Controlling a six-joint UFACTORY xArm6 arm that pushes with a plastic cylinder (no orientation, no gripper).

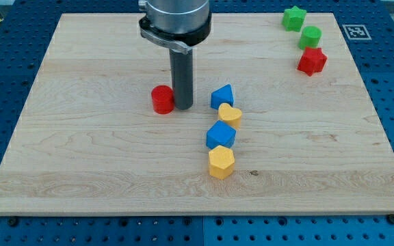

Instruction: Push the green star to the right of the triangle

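The green star (294, 18) lies at the view's top right, near the board's far edge. The blue triangle (221, 96) lies near the middle of the board. My tip (184, 107) rests on the board between a red cylinder (163, 99), which it touches or nearly touches on its left, and the blue triangle, a short gap to its right. The tip is far to the left of and below the green star.
A green cylinder (310, 37) and a red star-like block (312, 61) sit just below the green star. Below the triangle, a yellow heart (230, 115), a blue block (220, 134) and a yellow hexagon (221, 162) form a column. The wooden board (81, 171) lies on a blue perforated table.
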